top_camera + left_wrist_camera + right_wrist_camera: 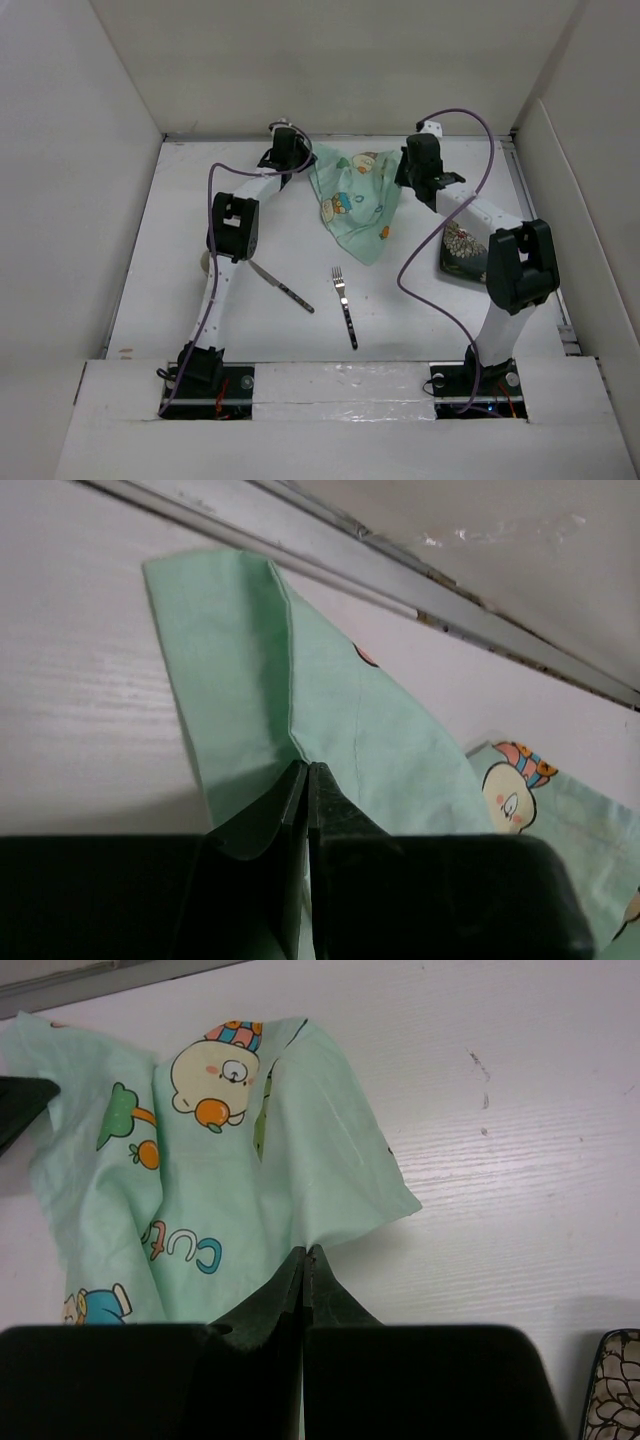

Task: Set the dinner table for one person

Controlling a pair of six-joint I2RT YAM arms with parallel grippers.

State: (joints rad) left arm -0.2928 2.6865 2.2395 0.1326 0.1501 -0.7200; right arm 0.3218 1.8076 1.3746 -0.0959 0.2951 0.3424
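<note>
Mint-green cloth [355, 200] pinched tight by left gripper [305, 771] and right gripper [305, 1253].

The white dinner table [300, 335] carries 1 green cartoon cloth [355, 200], 1 knife [285, 290], 1 fork [345, 310] and 1 patterned plate [462, 255].

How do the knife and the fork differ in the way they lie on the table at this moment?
The knife lies on a diagonal, while the fork lies nearly straight, tines toward the far wall. The knife sits to the left of the fork, with its blade end farther back. Both lie flat on the dinner table, and no gripper touches either.
</note>
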